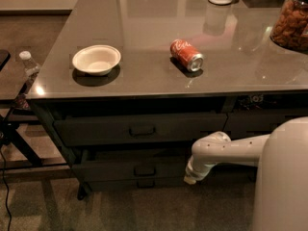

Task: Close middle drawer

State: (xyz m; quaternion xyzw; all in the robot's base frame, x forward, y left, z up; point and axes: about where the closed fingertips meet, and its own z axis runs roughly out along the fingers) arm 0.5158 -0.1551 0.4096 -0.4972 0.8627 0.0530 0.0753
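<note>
the middle drawer [110, 171] sits low in the table [144, 76], under the top drawer [96, 130]. its front looks nearly in, so perhaps only a last push remains. the gripper [189, 179] is at the drawer's right end; whether it is apart or together cannot be told.

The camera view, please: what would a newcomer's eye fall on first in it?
A red Coca-Cola can lies on its side on the grey table, with a white bowl to its left nearer the front edge. Below, the white arm reaches in from the right, its gripper low by the right end of the middle drawer.
</note>
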